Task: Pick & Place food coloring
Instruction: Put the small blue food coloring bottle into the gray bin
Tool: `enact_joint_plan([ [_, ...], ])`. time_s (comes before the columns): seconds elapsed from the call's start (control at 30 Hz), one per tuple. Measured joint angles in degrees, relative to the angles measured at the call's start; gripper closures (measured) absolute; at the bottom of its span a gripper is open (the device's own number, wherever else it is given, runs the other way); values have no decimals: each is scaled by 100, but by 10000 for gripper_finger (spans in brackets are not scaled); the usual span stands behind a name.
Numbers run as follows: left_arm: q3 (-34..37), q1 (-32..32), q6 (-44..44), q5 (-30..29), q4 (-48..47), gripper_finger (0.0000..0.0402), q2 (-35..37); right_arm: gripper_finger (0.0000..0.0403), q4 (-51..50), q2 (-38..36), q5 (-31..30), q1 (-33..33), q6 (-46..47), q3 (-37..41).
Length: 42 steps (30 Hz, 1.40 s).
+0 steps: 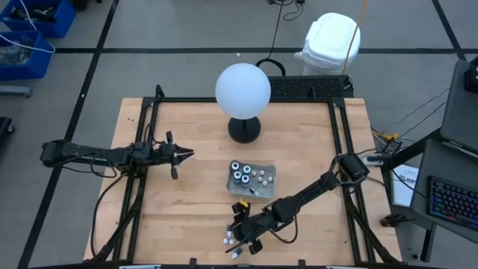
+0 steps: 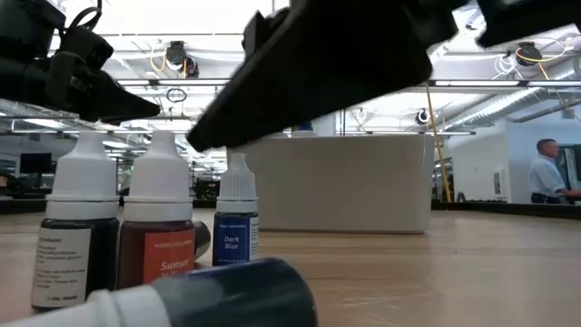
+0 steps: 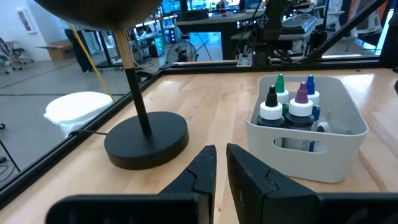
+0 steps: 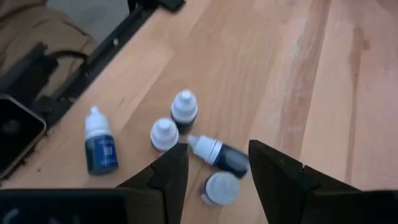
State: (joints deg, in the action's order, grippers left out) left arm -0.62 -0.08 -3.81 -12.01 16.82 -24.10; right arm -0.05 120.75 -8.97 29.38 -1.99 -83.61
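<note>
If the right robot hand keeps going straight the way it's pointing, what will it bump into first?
Probably the little bottle lying on its side. The right gripper has its jaws open over a cluster of food coloring bottles on the table, and that tipped one sits between them. Depth is hard to judge, so an upright neighbor could touch first.

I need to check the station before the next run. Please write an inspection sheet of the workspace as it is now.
Surface: wooden table, black frame around it.
Job's things: five small bottles loose near the front edge, three upright and two on their side; other bottles stand in the white tray.
Clutter: white globe lamp on a black base, behind the tray.
Grippers: right claw open, above the loose bottles; left claw nearly closed and empty, at the table's left side.
Cables: one on the floor behind the table, some at the right.
Surroundings: a person far behind.
</note>
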Motion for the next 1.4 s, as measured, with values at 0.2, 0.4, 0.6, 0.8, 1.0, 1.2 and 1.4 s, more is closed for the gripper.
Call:
enact_joint_plan([
  [0.2, 0, -1, 0, 0, -2, 355, 0, 254, -211, 7, 7, -7, 136, 2],
  [0.4, 0, 0, 0, 0, -2, 355, 0, 263, -279, 9, 19, -16, 203, 2],
  [0.6, 0, 0, 0, 0, -4, 355, 0, 269, -324, 9, 24, -41, 330, 2],
  [0.8, 0, 0, 0, 0, -4, 355, 0, 273, -325, 9, 25, -56, 331, 2],
  [1.0, 0, 0, 0, 0, -6, 355, 0, 274, -320, 66, 206, -88, 350, 2],
  [1.2, 0, -2, 0, -1, -7, 355, 0, 275, -335, 151, 330, -128, 432, 4],
  [1.4, 0, -2, 0, -2, -11, 355, 0, 286, -162, 151, 325, -130, 340, 4],
])
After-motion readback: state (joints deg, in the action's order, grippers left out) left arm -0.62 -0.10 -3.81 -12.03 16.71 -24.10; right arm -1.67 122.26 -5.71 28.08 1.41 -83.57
